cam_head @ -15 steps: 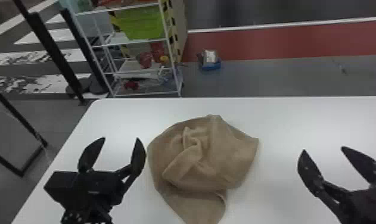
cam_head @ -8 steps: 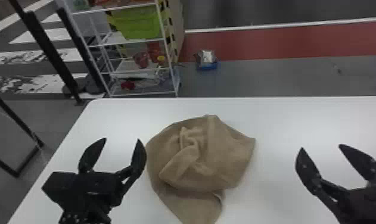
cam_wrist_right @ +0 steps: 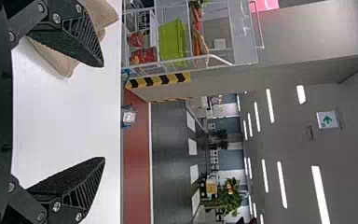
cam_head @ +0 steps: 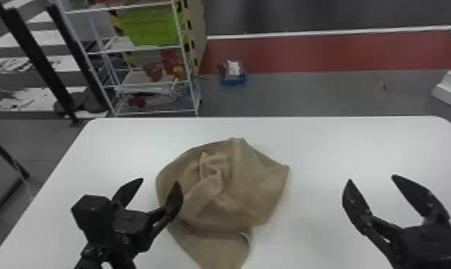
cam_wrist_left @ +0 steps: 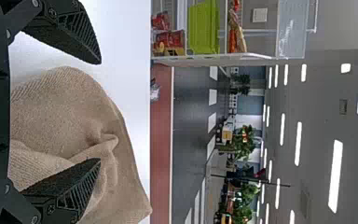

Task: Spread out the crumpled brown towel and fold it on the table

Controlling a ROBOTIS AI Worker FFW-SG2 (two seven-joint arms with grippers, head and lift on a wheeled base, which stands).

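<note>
White table (cam_head: 342, 143), crumpled brown towel (cam_head: 256, 182), left hand (cam_head: 160, 180) spread wide, right hand (cam_head: 371, 178) also wide

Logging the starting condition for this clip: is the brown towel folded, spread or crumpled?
Crumpled. The brown towel lies bunched on the table, with twisted ridges at its middle and uneven edges.

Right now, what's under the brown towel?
White tabletop shows around the crumpled brown towel, and nothing pokes out along its visible edges. What lies beneath it is covered and can't be seen.
</note>
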